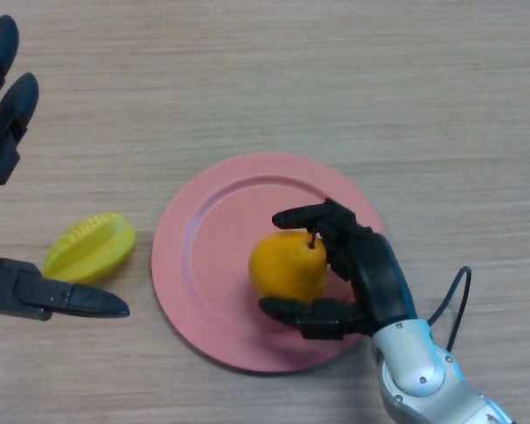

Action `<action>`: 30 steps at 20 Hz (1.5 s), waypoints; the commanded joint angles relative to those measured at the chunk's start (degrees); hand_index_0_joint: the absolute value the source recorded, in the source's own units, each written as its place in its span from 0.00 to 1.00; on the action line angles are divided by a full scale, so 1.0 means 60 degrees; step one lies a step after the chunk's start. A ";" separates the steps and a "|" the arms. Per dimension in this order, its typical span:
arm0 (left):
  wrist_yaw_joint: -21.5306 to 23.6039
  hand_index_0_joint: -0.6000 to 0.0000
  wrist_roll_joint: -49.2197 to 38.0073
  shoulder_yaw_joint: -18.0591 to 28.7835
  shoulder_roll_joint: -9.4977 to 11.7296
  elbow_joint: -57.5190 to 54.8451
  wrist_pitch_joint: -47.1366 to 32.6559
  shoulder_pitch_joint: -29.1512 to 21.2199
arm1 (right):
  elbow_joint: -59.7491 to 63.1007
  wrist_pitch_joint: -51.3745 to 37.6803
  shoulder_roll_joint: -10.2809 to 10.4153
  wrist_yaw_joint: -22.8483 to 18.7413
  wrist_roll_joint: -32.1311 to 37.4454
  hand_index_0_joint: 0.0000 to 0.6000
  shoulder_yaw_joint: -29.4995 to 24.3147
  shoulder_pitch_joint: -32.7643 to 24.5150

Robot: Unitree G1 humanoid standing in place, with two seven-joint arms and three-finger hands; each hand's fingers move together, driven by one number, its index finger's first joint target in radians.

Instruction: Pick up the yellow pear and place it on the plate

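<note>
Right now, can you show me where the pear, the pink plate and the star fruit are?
pear (pixel 284 265), head view, middle of its orange-yellow skin.
pink plate (pixel 214 212), head view, bare upper-left rim.
star fruit (pixel 91 247), head view, middle of its ridged top.

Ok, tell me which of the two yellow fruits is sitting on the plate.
The rounded yellow pear, on the pink plate with the right robot hand curled around it. The ridged star-shaped fruit lies on the table, left of the plate.
</note>
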 commanded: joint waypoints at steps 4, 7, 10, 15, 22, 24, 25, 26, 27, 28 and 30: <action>-0.0146 1.00 0.0041 0.0641 0.0314 -0.0504 -0.0751 -0.0196 | -0.0215 -0.1305 0.0000 0.0062 -0.1082 0.00 -0.0286 -0.0385; -0.0117 1.00 0.0009 0.0586 0.0276 -0.0544 -0.0727 -0.0202 | -0.0752 -0.1093 0.0000 0.0205 -0.1266 0.00 -0.0548 -0.0351; -0.0095 1.00 0.0090 0.0531 0.0300 -0.0513 -0.0727 -0.0241 | -0.1776 -0.0936 0.0000 0.0551 -0.1245 0.00 -0.1133 -0.0241; -0.0044 1.00 0.0203 0.0414 0.0266 -0.0380 -0.0971 -0.0238 | -0.4084 -0.0001 0.0000 0.2013 -0.1306 0.00 -0.2495 0.0443; -0.0198 1.00 0.0105 0.0304 0.0305 -0.0307 -0.0627 -0.0258 | -0.7317 0.1809 -0.0001 0.3991 -0.0903 0.00 -0.4164 0.1663; -0.0215 1.00 0.0091 0.0268 0.0317 -0.0224 -0.0590 -0.0315 | -0.7727 0.2118 -0.0010 0.4004 -0.0747 0.00 -0.4392 0.1704; -0.0191 1.00 0.0046 0.0280 0.0319 -0.0180 -0.0619 -0.0341 | -0.7845 0.2246 -0.0041 0.4014 -0.0735 0.00 -0.4420 0.1738; -0.0094 1.00 -0.0037 0.0282 0.0343 -0.0069 -0.0695 -0.0414 | -0.8027 0.2391 -0.0108 0.4059 -0.0810 0.00 -0.4463 0.1810; -0.0052 1.00 -0.0035 0.0267 0.0363 -0.0051 -0.0731 -0.0428 | -0.8199 0.2516 -0.0132 0.4103 -0.0836 0.00 -0.4486 0.1875; -0.0045 1.00 0.0009 0.0239 0.0381 -0.0040 -0.0811 -0.0414 | -0.8629 0.2986 -0.0144 0.4163 -0.0773 0.00 -0.4573 0.1834; -0.0076 1.00 -0.0074 0.0309 0.0397 0.0036 -0.0875 -0.0419 | -0.8978 0.3281 -0.0177 0.4221 -0.0676 0.00 -0.4633 0.1928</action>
